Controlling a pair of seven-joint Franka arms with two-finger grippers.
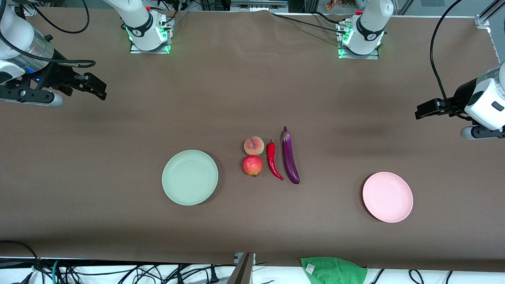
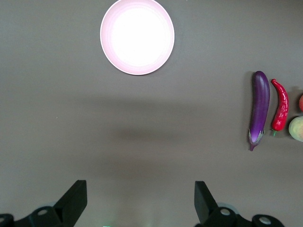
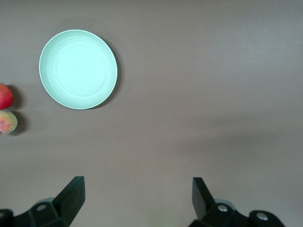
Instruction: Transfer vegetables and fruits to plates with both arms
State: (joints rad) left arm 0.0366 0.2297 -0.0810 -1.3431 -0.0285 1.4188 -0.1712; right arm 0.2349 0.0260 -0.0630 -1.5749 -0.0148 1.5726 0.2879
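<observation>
- Brown tabletop, covered edge to edge.
- Green cloth, crumpled at the tabletop's edge nearest the front camera.
- Black cables along that same edge.

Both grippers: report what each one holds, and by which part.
Nothing is held. The left gripper hangs open over bare table near the pale pink round plate; the right gripper hangs open near the pale mint green round plate.
</observation>
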